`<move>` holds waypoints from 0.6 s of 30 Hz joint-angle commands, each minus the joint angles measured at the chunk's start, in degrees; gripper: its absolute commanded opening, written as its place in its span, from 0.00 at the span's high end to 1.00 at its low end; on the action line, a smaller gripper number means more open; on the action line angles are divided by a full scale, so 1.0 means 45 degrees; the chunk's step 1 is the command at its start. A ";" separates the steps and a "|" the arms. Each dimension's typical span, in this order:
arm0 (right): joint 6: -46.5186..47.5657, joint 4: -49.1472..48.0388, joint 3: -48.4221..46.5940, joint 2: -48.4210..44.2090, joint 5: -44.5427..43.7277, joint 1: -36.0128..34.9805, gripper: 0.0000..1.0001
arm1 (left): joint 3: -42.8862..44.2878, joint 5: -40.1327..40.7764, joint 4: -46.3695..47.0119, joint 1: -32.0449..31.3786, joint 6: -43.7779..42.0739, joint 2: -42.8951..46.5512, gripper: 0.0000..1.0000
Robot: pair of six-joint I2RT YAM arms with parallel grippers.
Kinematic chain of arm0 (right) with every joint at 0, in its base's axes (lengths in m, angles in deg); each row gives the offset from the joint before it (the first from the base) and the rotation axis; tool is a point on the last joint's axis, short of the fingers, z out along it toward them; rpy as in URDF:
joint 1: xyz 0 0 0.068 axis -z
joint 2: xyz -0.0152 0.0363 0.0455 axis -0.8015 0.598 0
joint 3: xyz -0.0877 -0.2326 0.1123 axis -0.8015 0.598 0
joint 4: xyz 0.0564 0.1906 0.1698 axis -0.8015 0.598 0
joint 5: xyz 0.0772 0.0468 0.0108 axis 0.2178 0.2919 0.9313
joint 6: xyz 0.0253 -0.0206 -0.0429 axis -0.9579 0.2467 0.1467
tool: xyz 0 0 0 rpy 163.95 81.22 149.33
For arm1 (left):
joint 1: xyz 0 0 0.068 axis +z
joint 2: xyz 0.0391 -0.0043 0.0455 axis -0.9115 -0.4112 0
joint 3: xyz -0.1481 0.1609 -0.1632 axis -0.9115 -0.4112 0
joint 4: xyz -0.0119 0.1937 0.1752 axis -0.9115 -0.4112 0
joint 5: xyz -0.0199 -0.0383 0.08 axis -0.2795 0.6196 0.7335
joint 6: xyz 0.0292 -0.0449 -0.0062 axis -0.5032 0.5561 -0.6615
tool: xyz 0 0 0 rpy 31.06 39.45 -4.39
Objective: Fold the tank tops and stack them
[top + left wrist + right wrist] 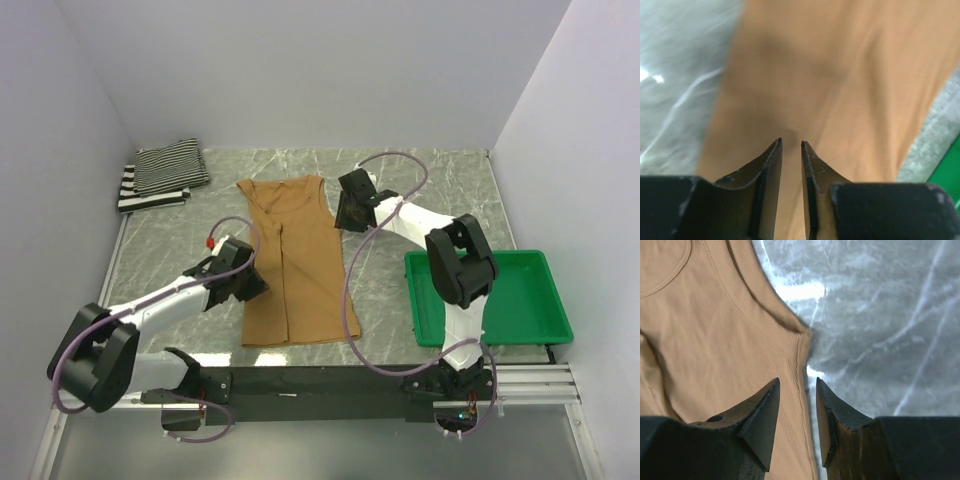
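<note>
Tan tank top (305, 280) spread on table (400, 180)

Tan top (298, 268) — green tray (522, 300)

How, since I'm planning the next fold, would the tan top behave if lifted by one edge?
Probably floppy: the tan top lies flat with soft creases, so it should drape. Likely light: its ribbed knit looks thin.
</note>
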 commanded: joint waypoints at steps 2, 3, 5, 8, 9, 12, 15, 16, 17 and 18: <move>0.0462 0.0123 -0.1163 0.0781 0.0152 0.0041 0.58 | -0.0878 0.0948 -0.0373 -0.0052 0.1641 0.0975 0.72; 0.0461 0.0201 -0.1416 0.1169 0.0191 0.0041 0.58 | -0.0959 0.1084 -0.0452 -0.0052 0.1758 0.0995 0.71; 0.0286 0.0415 -0.1710 0.1542 0.0035 0.0041 0.58 | -0.1018 0.1143 -0.0763 -0.0052 0.1778 0.0802 0.72; -0.0006 0.0532 -0.1945 0.2051 -0.0218 0.0080 0.59 | -0.0921 0.1280 -0.1232 -0.0052 0.1759 0.0276 0.72; -0.0124 0.0727 -0.2004 0.2245 -0.0432 0.0080 0.60 | -0.0862 0.1339 -0.1388 -0.0052 0.1740 0.0138 0.72; -0.0417 0.0825 -0.1732 0.2384 -0.0589 0.0061 0.63 | -0.0570 0.1709 -0.1896 0.0026 0.1507 -0.0448 0.73; -0.0807 0.0944 -0.1226 0.2326 -0.1058 0.0177 0.71 | -0.0160 0.2041 -0.2403 0.0221 0.1193 -0.1131 0.76; -0.0982 0.0905 -0.1030 0.2248 -0.1156 0.0236 0.74 | -0.0004 0.2139 -0.2541 0.0299 0.0902 -0.1288 0.76; -0.1100 0.0808 -0.0796 0.2015 -0.1157 0.0333 0.82 | 0.0268 0.2295 -0.2658 0.0513 0.0745 -0.1657 0.77; -0.1198 0.0517 -0.0233 0.1858 -0.1118 0.0392 0.83 | 0.0426 0.2354 -0.2795 0.0670 0.0337 -0.1854 0.79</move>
